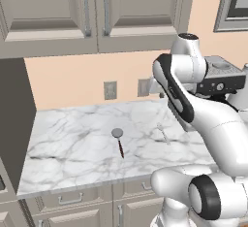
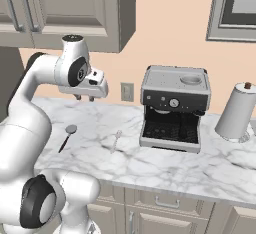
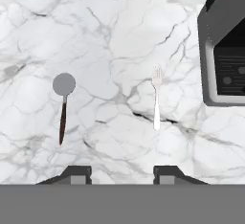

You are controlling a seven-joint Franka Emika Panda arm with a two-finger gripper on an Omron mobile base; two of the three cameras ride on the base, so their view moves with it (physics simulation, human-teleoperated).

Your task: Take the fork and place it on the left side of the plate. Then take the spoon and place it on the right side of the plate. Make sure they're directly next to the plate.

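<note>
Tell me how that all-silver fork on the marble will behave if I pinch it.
The fork looks thin, rigid metal, so it probably won't flex. It lies flat on smooth marble counter, so it may skid rather than lift. The open end effector hangs well above it.

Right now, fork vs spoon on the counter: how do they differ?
The fork is pale silver all over; the spoon has a silver bowl and a dark reddish-brown handle. The fork ends in thin tines, the spoon in a round bowl. The fork lies nearer the coffee machine, the spoon farther from it. Both lie flat on the marble counter, apart, heads toward the wall.
</note>
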